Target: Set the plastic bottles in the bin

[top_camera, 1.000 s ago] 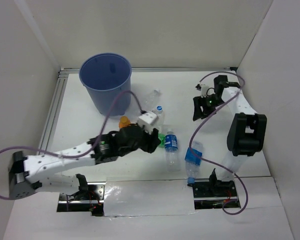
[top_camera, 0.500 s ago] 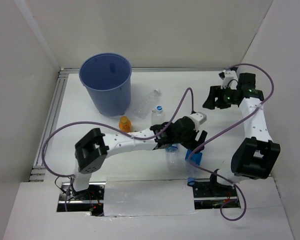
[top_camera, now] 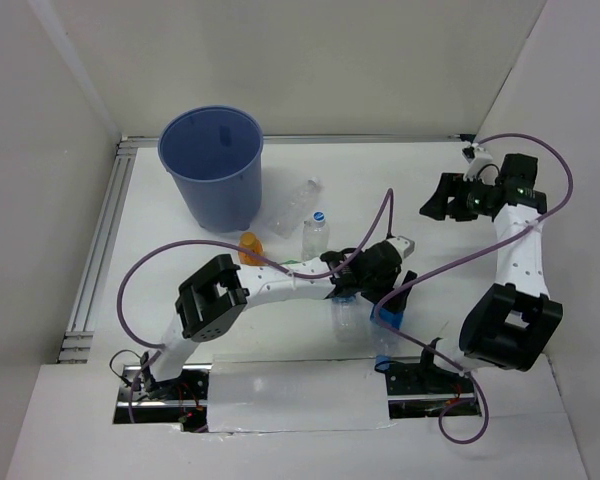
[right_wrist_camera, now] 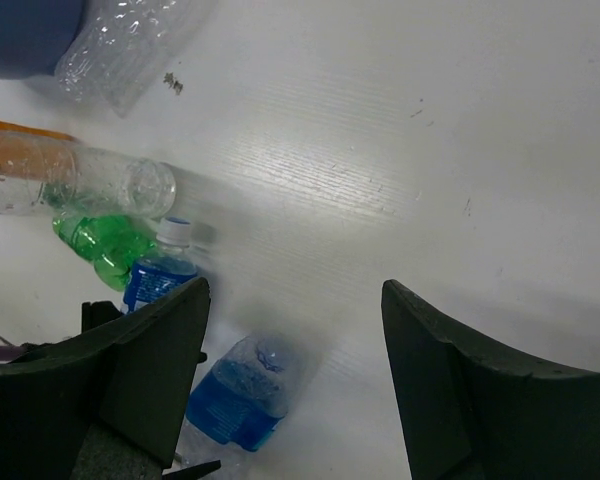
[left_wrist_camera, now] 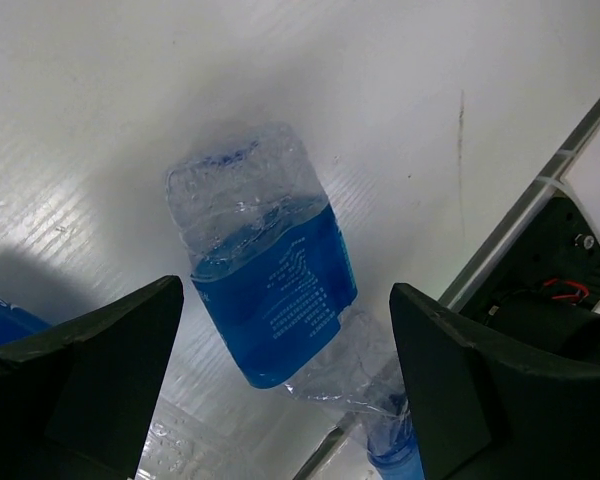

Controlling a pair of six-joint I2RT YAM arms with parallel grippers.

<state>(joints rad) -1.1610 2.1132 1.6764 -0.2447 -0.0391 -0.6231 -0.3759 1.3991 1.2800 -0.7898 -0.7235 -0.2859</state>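
The left arm [top_camera: 280, 285] is mostly covering the green bottle [right_wrist_camera: 105, 245] (clearer from the right wrist). Left gripper [left_wrist_camera: 285, 325] is hovering agape over a blue-labelled bottle [left_wrist_camera: 265, 290] lying by the table's [top_camera: 380, 180] near edge; right gripper [right_wrist_camera: 295, 290] is hanging agape, empty.

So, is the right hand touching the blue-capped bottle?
Apart. Top view: bare table lies between the right hand and the blue-capped bottle.

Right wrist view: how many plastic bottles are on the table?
6. Plain clear bottle beside the bin; orange bottle and second clear bottle at left; green bottle below them; capped blue-labelled bottle beside it; another blue-labelled bottle at the bottom. More may be hidden.
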